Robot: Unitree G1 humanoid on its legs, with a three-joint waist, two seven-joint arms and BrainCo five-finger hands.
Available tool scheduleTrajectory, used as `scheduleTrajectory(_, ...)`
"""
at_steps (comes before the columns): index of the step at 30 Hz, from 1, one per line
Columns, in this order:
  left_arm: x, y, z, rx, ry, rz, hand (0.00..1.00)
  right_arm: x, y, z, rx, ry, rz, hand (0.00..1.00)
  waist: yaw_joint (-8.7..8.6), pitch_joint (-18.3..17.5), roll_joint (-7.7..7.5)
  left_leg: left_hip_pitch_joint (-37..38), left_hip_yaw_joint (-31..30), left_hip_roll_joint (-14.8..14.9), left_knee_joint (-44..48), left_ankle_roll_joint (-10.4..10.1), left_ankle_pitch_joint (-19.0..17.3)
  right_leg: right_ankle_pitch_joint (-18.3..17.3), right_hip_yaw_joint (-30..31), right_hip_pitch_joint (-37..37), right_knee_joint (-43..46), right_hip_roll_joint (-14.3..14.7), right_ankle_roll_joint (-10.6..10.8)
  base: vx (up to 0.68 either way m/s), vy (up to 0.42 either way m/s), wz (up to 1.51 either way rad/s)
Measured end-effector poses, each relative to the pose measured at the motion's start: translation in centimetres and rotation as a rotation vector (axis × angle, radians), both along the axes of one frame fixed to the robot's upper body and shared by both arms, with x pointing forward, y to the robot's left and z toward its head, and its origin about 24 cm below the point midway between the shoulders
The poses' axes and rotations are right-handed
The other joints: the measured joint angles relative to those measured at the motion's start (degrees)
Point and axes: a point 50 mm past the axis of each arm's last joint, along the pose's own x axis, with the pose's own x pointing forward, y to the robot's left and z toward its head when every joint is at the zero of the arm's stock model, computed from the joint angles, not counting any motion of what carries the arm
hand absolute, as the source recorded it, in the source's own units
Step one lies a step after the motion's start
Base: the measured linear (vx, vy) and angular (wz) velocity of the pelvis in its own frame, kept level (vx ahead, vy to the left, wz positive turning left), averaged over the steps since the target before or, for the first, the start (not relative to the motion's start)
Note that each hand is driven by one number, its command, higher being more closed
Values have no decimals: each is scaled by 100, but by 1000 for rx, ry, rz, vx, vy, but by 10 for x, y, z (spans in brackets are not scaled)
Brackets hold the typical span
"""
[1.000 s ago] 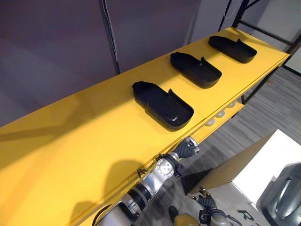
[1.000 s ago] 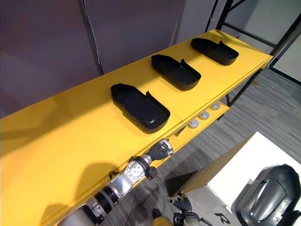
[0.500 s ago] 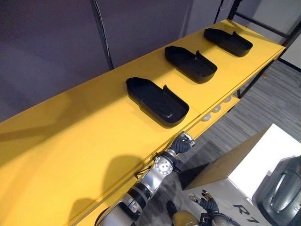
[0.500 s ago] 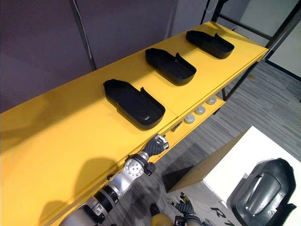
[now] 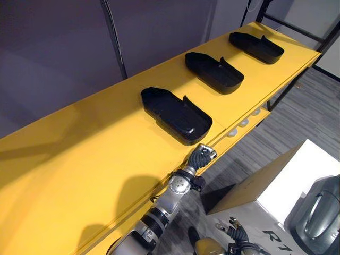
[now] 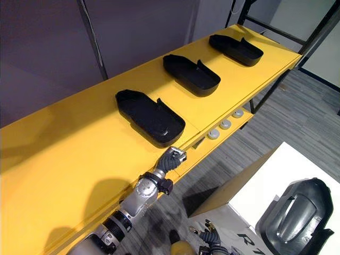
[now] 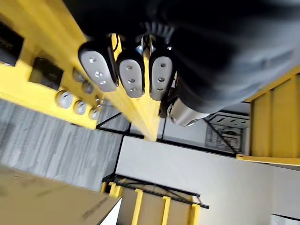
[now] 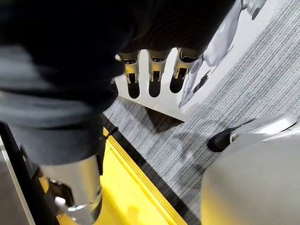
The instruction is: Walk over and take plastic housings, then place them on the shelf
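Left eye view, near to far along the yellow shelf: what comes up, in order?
left hand at the yellow shelf front edge → nearest black housing → middle black housing → farthest black housing

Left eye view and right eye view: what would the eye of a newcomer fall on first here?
First the long yellow shelf, with three black plastic housings in a slanting row on it: the nearest housing, the middle housing and the far housing. Next the left hand, at the shelf's front edge just before the nearest housing. A grey moulded part shows by the white box at the lower right.
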Motion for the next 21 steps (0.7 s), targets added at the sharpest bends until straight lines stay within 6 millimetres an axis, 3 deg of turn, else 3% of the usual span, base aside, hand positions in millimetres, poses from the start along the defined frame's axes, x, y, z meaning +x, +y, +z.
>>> scheduleTrajectory(13, 6, 15, 0, 6, -12, 45, 100, -8, -6, -2, -22, 25, 15, 0, 6, -83, 138, -2, -13, -11, 1, 1, 1, 7, -6, 4, -6, -4, -6, 0, 0, 0)
scheduleTrajectory(21, 12, 26, -1, 36, -18, 89, 100, -9, -6, -2, -22, 26, 15, 0, -12, -90, 146, -6, -4, -8, 0, 1, 1, 126, 5, 48, -209, -6, -21, 0, 0, 0)
